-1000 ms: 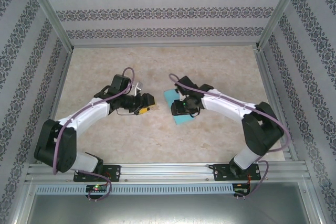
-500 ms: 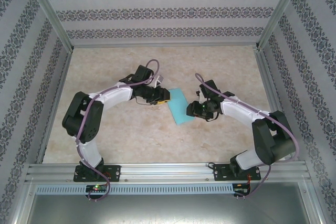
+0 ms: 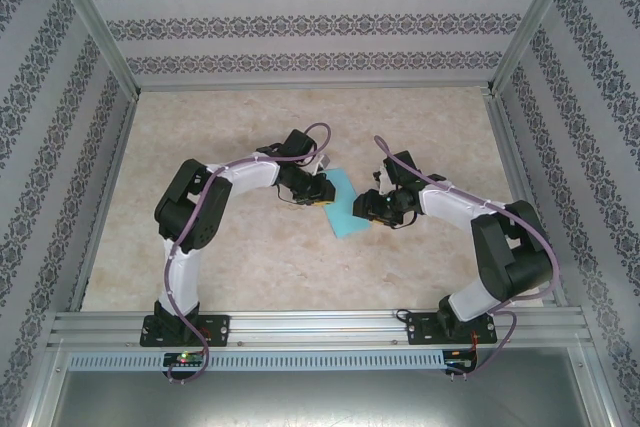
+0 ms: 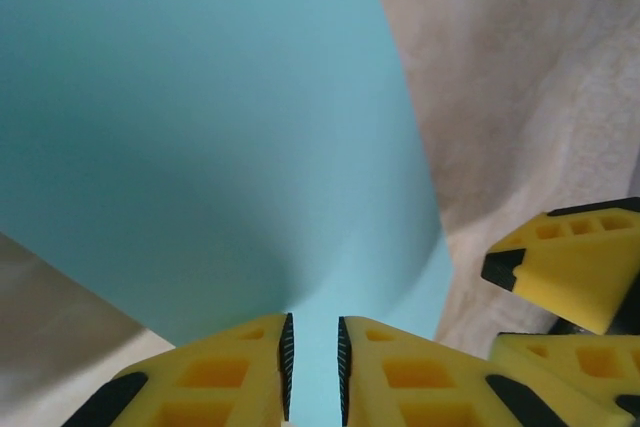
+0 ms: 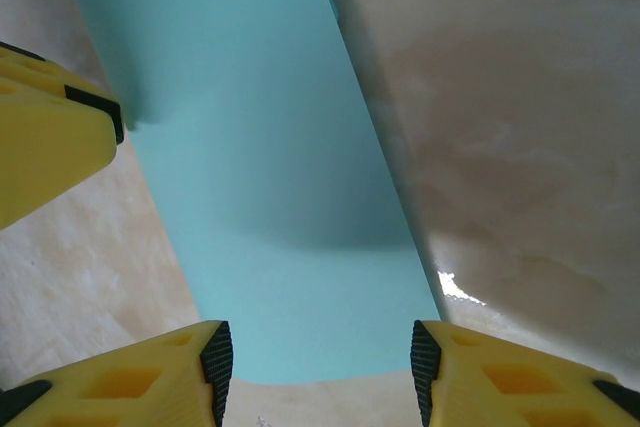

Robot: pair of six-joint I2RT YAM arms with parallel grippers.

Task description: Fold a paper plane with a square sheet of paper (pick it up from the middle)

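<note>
A: Mottled beige stone-look table (image 3: 250, 257), and at its middle the square sheet of paper (image 3: 345, 215), smooth turquoise, a long rectangle
B: Grippers?
A: Top view: one either side. Wrist views add: the right gripper (image 5: 320, 367) gapes astride it; the left gripper (image 4: 312, 367) shows a mere slit at its edge, pinching or not I cannot tell

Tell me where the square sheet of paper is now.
In the top view the square sheet of paper lies mid-table, between the left gripper at its left edge and the right gripper at its right.
</note>
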